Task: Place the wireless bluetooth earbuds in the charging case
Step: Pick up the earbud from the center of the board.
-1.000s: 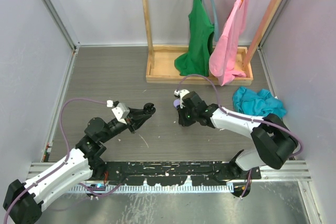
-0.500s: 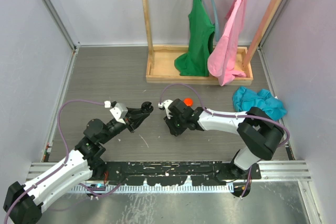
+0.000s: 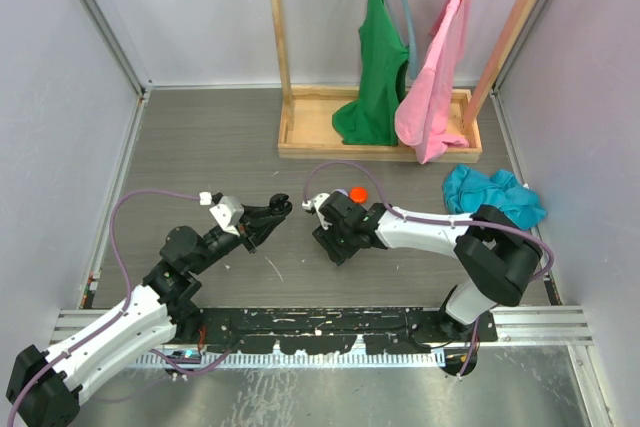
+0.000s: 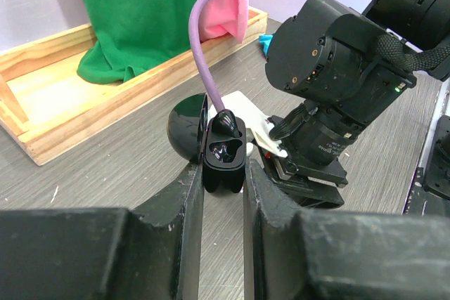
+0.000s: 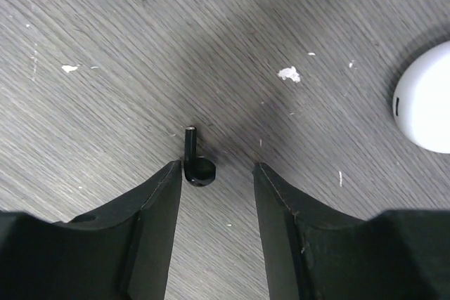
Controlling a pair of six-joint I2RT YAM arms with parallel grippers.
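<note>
We hold the black charging case pinched between our left gripper fingers at 6 o'clock, its lid swung open behind. The right arm crowds in at 2 o'clock. A wooden tray with a green garment lies at 10 o'clock.

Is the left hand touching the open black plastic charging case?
Touching. The left wrist view shows both fingers of the left hand pressed against the sides of the charging case.
</note>
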